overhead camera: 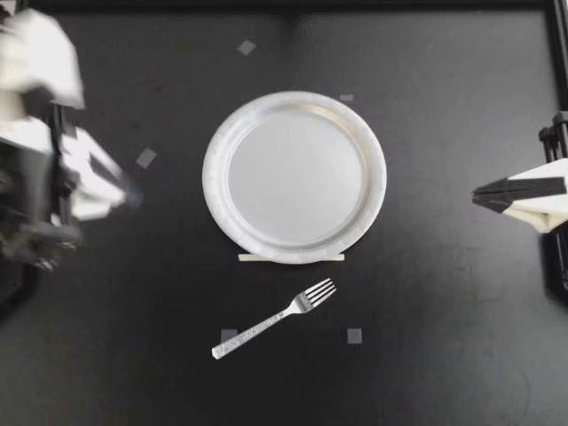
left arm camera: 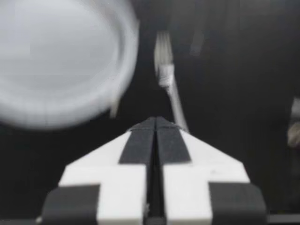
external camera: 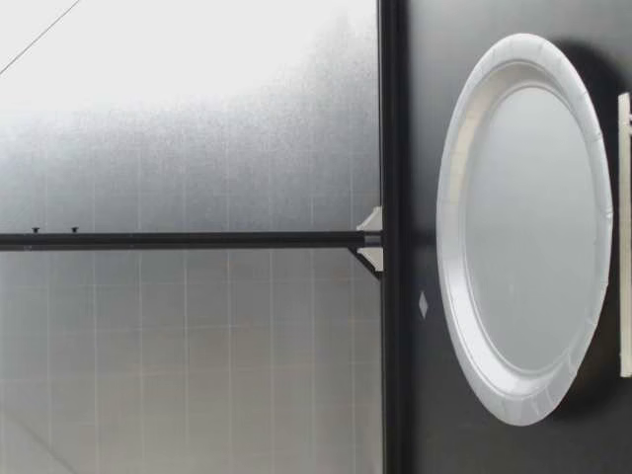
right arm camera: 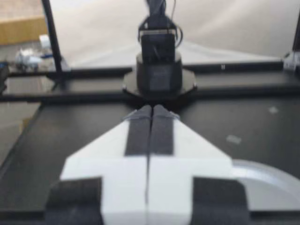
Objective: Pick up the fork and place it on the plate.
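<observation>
A silver fork lies on the black table just in front of the white paper plate, tines toward the plate's right side. My left gripper is shut and empty at the table's left, blurred with motion. From the left wrist view the fork lies ahead of the shut fingertips, beside the plate. My right gripper is shut and empty at the right edge, pointing toward the plate. The low view holds the plate and no gripper.
A pale strip lies along the plate's front edge. Small grey tape squares dot the table. In the right wrist view my left arm's base stands across the table.
</observation>
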Tool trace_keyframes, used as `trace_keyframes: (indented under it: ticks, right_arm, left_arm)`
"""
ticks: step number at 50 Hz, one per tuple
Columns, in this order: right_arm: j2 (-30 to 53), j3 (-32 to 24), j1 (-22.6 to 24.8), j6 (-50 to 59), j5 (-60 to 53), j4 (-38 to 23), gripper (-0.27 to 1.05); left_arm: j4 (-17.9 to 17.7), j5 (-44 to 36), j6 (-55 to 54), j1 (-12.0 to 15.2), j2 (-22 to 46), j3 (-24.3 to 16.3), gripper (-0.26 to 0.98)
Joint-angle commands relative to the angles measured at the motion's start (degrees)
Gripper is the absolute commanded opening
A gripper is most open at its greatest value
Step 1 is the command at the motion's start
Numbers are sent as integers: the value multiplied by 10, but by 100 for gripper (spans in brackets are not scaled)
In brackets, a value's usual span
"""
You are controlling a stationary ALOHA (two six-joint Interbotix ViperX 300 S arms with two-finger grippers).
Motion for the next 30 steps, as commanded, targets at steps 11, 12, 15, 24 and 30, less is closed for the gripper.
trace_keyframes:
  ticks: [11,12,15,24,30]
  right_arm:
    - [-4,2,-4,-3,1,0,-12]
    - [-5,3,-4,-3,1,1,-12]
    - [-9,5,-4,-3,1,0,-12]
    - [-29,10,-4,1,4,1,-12]
    - [-40,10,-4,0,14,0,-12]
  left_arm:
    - [-161,-83,17,-19,68,64,34]
    - [-167,-91,25,-18,73,68,39]
    - [-185,-118,44,-22,90,76,54]
    - [-189,-166,61,-25,132,61,59]
    - [-182,-134,59,-25,190,38,57]
